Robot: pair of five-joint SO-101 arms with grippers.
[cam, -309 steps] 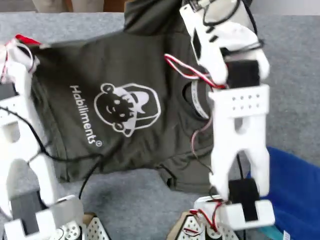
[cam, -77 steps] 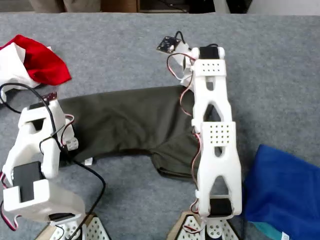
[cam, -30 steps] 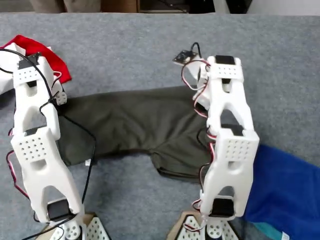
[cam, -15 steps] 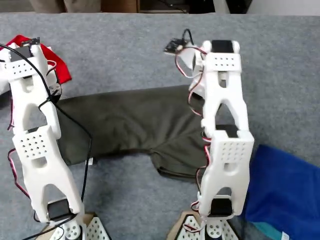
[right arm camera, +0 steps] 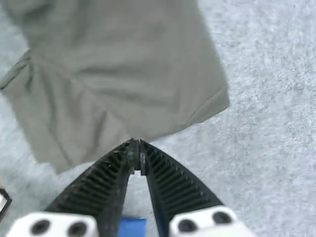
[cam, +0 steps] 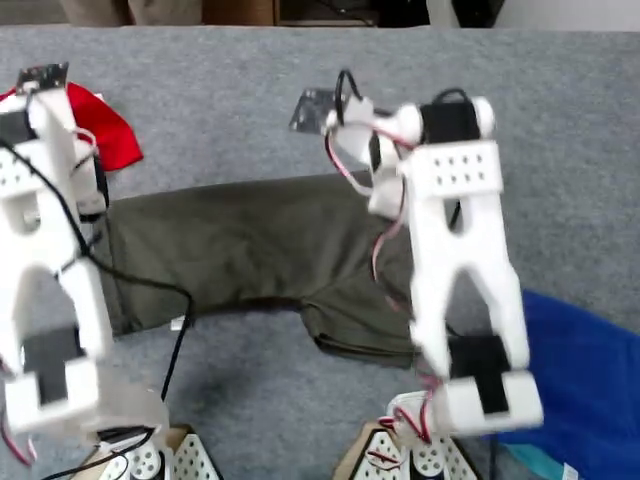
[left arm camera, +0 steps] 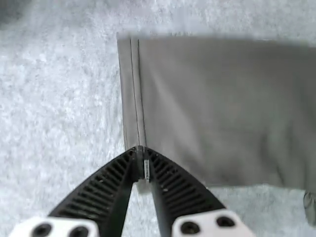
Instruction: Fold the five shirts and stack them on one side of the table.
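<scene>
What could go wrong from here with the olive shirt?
The left gripper and right gripper could each end up pinching only the very edge of the olive shirt, so either could slip on a lift. A sleeve juts from the near edge and may bunch into the next fold.

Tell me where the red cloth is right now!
In the high view, the red cloth lies at the far left of the grey table, just past the left end of the olive shirt.
</scene>
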